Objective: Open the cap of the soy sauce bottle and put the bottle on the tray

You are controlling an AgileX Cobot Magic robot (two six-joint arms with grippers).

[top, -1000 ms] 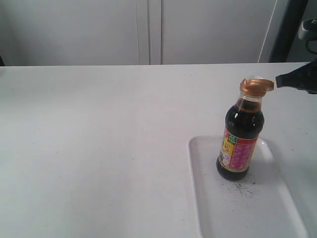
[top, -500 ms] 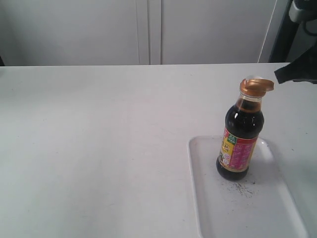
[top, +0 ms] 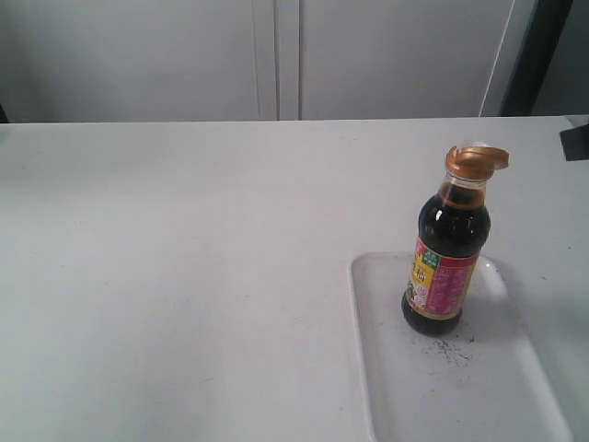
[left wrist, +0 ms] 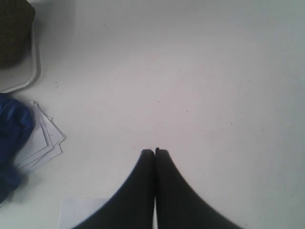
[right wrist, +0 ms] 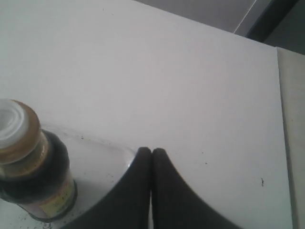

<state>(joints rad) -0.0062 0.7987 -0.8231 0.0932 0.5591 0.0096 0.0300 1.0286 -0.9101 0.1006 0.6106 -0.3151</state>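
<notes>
The soy sauce bottle [top: 448, 262] stands upright on the white tray [top: 396, 387] at the lower right of the exterior view. Its golden cap [top: 475, 162] has the hinged lid flipped open to the right, showing the whitish spout. The right wrist view looks down on the bottle [right wrist: 38, 176] and its open cap [right wrist: 16, 131], with the tray [right wrist: 102, 160] under it. My right gripper [right wrist: 151, 151] is shut and empty, apart from the bottle; only a dark tip of it [top: 576, 141] shows at the exterior view's right edge. My left gripper [left wrist: 155, 151] is shut and empty over bare table.
In the left wrist view a blue object [left wrist: 12, 138] lies on loose white papers [left wrist: 45, 140], and a dark item sits on a white-rimmed holder [left wrist: 21, 71]. White cabinet doors [top: 276, 55] stand behind the table. The table edge [right wrist: 283, 119] runs near the right gripper.
My right gripper has drawn back to the right, away from the bottle's cap, until almost out of the exterior view. The bottle and tray have not moved.
</notes>
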